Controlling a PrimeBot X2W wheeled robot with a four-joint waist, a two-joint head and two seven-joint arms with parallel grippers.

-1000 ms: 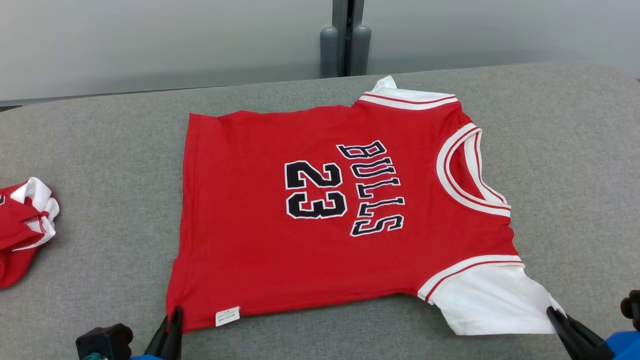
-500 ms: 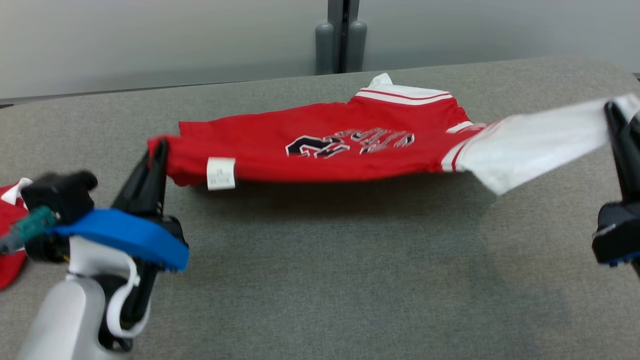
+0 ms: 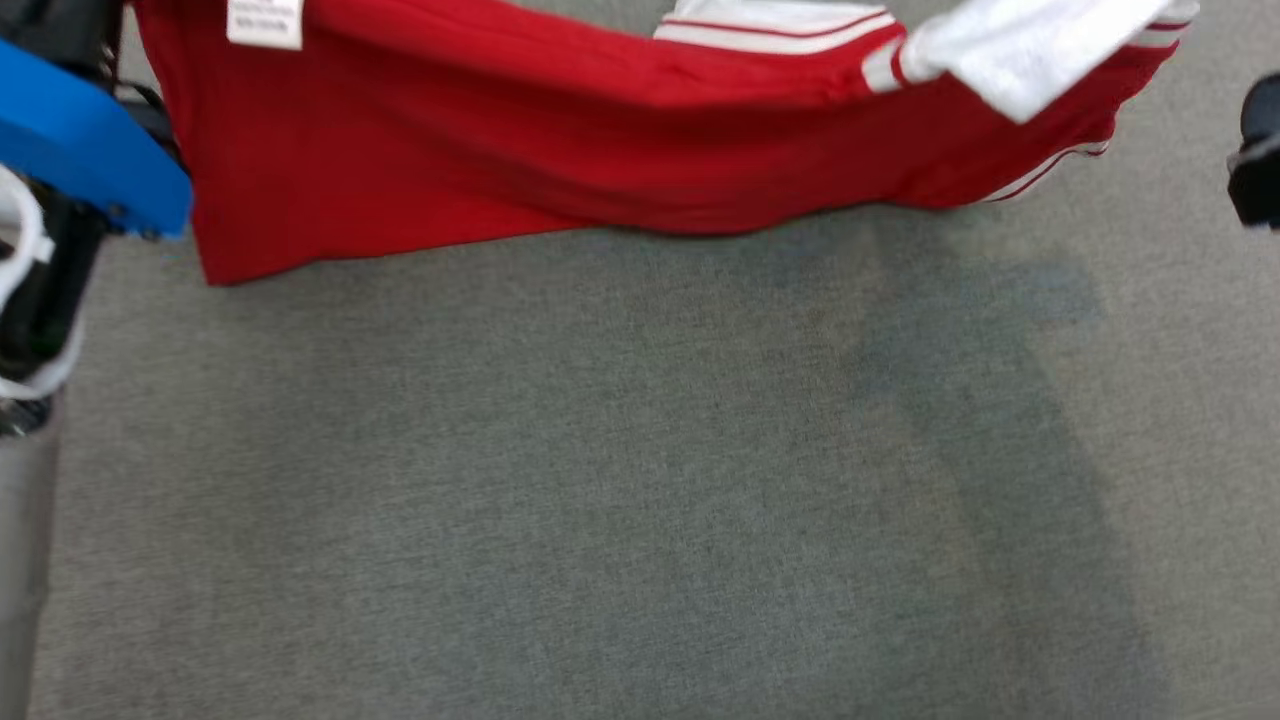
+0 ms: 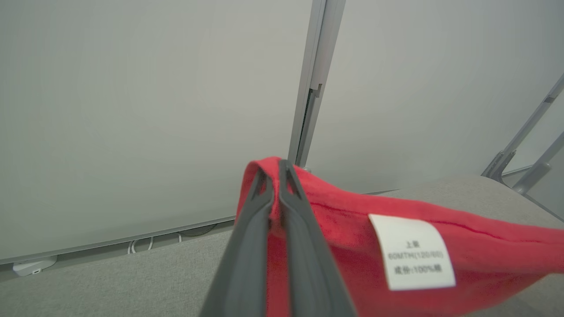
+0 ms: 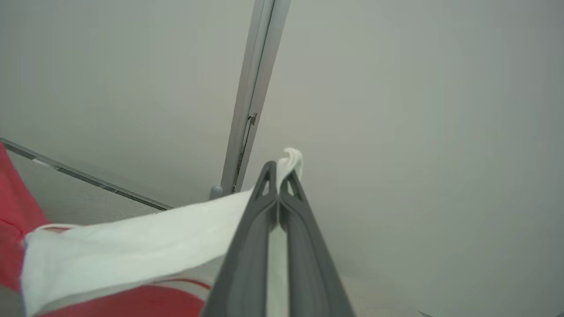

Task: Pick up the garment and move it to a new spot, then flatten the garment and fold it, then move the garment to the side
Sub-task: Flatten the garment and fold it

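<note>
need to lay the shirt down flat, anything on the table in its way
Nothing visible does: the shirt hangs over the grey table, and the stretch below it is bare but for its shadow.

Both arms are held up and spread wide; the left claw and right claw are each pinched tight on a corner of the shirt.

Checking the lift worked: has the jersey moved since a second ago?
Yes: upward. The jersey lay flat on the grey table; now its near edge hangs lifted off it.
</note>
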